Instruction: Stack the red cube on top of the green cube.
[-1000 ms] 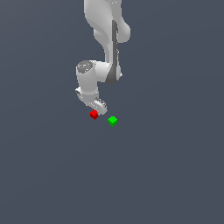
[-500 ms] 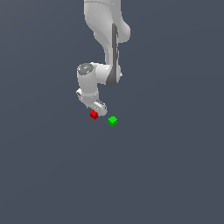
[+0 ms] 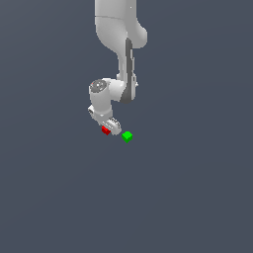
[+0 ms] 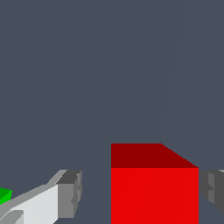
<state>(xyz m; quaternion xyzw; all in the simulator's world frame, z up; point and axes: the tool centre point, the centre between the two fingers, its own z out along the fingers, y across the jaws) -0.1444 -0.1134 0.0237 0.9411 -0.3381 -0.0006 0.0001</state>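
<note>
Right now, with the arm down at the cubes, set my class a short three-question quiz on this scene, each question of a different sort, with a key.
1. True or false: the red cube sits between the fingers of the gripper.
2. Multiple choice: in the exterior view, the green cube lies (A) under the red cube, (B) apart, toward that view's right of it, (C) on top of it.
3. In one word, is the stack built?

Key: 1 true; a gap shows beside one finger. 2 B. 3 No.

No real room here, just a simulator's bare scene. A flat, featureless grey ground (image 3: 188, 197) fills everything.
</note>
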